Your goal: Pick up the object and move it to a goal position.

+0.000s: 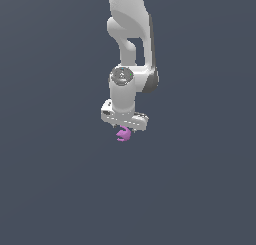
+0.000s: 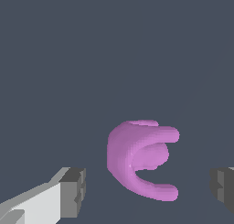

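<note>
Gripper (image 2: pixel 146 191) fingers stood wide apart in the wrist view, one grey pad (image 2: pixel 73 192) on one side and the other pad (image 2: pixel 223 190) at the frame's far edge, with nothing held between them. The object (image 2: pixel 139 159), a small pink-purple curled lump with two prongs pointing toward one finger, sat in the gap, nearer the first pad than the second and touching neither as far as could be seen. In the exterior view the object (image 1: pixel 123 134) showed just under the white gripper (image 1: pixel 125 125), partly hidden by the hand, so whether it rested on the surface or how close the fingertips were to that surface could not be told.

By my reading, the step in hand was the approach to the grasp: the fingers straddled the lump but had not closed. The next move probably called for a slight sideways centring, so both pads would meet it together, possibly some further descent, and then closing. The curved back offered one pad a rounded face, while the other would meet the prong tips, so the lump might twist or slip as the pads met it.

Around it lay only plain dark grey ground (image 1: pixel 55 189), with no edges, walls or other things in view. Room for lifting and carrying looked open on every side. No goal marker was visible in either view.
</note>
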`<state>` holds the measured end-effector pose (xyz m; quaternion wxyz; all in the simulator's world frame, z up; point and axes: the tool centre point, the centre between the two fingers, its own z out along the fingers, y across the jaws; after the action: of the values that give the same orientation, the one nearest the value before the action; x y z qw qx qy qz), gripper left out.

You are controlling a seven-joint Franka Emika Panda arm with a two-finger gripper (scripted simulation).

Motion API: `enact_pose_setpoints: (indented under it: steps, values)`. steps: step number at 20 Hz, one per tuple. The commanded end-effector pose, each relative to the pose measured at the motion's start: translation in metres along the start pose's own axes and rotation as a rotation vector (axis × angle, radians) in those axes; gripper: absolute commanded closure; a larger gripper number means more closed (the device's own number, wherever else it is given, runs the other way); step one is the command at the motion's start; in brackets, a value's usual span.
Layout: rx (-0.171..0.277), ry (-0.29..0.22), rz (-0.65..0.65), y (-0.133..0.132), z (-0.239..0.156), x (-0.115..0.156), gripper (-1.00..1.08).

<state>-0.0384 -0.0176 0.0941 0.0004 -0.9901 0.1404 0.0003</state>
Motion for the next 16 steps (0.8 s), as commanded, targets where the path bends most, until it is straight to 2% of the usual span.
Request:
enact_pose_setpoints:
  steps: [1, 8, 16]
  values:
    - [-0.001, 0.001, 0.018, 0.002, 0.003, -0.002, -0.92]
    - [-0.001, 0.0, 0.016, 0.002, 0.009, -0.002, -0.92]
    - [-0.001, 0.001, 0.02, 0.002, 0.044, -0.004, -0.92]
